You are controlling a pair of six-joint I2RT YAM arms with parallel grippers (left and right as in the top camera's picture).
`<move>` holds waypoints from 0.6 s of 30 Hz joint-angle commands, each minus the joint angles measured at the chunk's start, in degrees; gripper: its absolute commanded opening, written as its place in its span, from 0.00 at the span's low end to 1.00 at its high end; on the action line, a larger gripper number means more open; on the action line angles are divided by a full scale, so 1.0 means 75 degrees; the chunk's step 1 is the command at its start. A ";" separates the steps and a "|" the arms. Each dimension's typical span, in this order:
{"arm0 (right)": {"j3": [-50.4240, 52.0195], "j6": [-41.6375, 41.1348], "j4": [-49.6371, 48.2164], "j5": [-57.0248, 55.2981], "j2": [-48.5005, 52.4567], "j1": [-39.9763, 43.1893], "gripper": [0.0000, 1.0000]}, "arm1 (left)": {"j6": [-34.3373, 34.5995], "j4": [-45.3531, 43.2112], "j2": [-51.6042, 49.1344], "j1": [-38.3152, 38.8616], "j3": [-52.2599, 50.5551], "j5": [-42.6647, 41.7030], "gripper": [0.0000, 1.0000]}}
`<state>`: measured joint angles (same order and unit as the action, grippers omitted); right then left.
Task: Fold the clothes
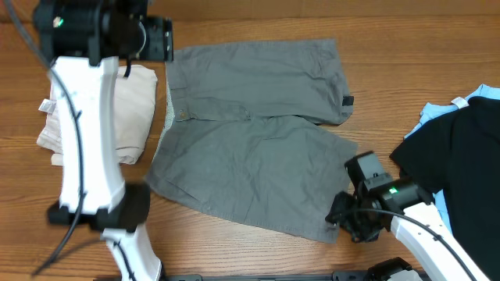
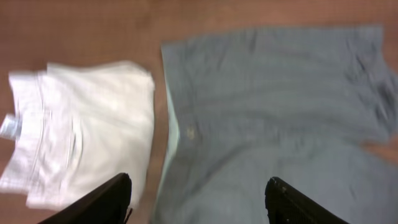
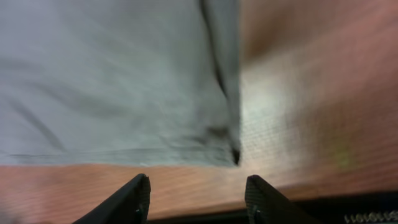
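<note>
mid-grey shorts (image 1: 250, 133) spread flat on the wooden table, waistband left, legs right, lightly wrinkled

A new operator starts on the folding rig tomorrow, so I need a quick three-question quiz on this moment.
1. True or false: the grey shorts are already folded in half.
2. What lies beside their waistband? A) cream shorts B) a red sock C) a blue towel
3. Fill in: the right claw, by a leg's hem corner, is ____.
Key: 1 false, they lie spread flat; 2 A; 3 open.
</note>
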<state>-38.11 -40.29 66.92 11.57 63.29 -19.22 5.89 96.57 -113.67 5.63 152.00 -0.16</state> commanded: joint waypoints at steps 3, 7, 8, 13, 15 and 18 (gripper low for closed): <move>0.0542 -0.0615 -0.0119 0.0478 -0.0108 -0.0035 0.72 | 0.0656 0.0032 0.1323 -0.0114 -0.3101 -0.0111 0.72; 0.1309 -0.0822 -0.0711 0.0956 -0.0076 -0.0035 0.73 | 0.1107 0.0015 0.1842 -0.0219 -0.5406 -0.0583 0.72; 0.1478 -0.0828 -0.0950 0.1099 -0.0044 -0.0035 0.73 | 0.1110 -0.0023 0.1891 -0.0219 -0.5866 -0.0746 0.71; 0.1641 -0.0831 -0.1475 0.1221 0.0350 -0.0035 0.68 | 0.1192 -0.0592 0.1918 -0.0207 -0.7906 -0.0816 0.70; 0.1620 -0.0825 -0.1571 0.1215 0.0568 -0.0026 0.68 | 0.1361 -0.0962 0.1918 -0.0207 -0.8609 -0.0836 0.70; 0.1568 -0.0766 -0.1670 0.1218 0.0877 0.0041 0.63 | 0.1478 -0.1378 0.1918 -0.0213 -0.9331 -0.0927 0.70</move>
<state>-25.98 -45.82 54.81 19.81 68.40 -19.20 14.72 87.35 -100.14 4.25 85.67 -5.45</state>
